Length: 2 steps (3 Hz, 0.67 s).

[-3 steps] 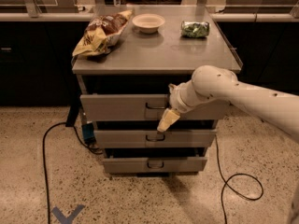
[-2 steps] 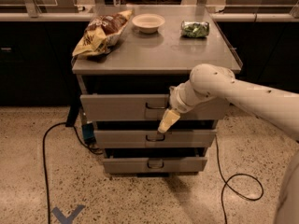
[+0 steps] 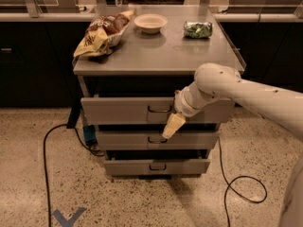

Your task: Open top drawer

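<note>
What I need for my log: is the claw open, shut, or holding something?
Claw: open; it sits below and right of the handle on the top drawer.

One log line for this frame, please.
gripper: angled down, beside and below handle, contact unclear | top drawer: tray not showing | step: pull just begun

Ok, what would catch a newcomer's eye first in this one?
A thick white robot arm reaches in from the right, its cream gripper hanging just below the dark wire handle of the wide grey metal top drawer. On the cabinet's top sit a yellow-brown snack bag, a white bowl and a green can.
</note>
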{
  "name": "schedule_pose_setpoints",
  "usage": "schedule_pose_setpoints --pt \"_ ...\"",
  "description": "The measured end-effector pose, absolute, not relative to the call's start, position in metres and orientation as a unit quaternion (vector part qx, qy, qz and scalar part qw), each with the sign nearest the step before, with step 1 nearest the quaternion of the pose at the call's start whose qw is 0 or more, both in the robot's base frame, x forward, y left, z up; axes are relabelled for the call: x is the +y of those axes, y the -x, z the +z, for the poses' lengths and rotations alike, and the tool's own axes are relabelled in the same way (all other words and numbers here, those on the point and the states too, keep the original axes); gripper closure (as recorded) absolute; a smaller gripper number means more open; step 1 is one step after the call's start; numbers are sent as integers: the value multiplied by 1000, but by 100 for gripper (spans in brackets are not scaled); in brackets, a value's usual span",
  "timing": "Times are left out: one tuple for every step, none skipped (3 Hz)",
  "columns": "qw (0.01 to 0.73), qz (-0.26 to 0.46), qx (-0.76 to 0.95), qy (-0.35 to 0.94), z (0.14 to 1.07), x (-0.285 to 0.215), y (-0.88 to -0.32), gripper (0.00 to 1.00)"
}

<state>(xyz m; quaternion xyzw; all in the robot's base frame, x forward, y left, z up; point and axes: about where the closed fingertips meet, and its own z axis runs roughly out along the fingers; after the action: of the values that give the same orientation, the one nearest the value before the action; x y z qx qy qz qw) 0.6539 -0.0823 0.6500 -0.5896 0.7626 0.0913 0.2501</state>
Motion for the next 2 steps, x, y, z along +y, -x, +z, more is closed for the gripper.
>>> schedule_pose_setpoints --pt "228 118 763 593 658 -83 -618 0" --pt "228 118 763 593 658 -83 -618 0"
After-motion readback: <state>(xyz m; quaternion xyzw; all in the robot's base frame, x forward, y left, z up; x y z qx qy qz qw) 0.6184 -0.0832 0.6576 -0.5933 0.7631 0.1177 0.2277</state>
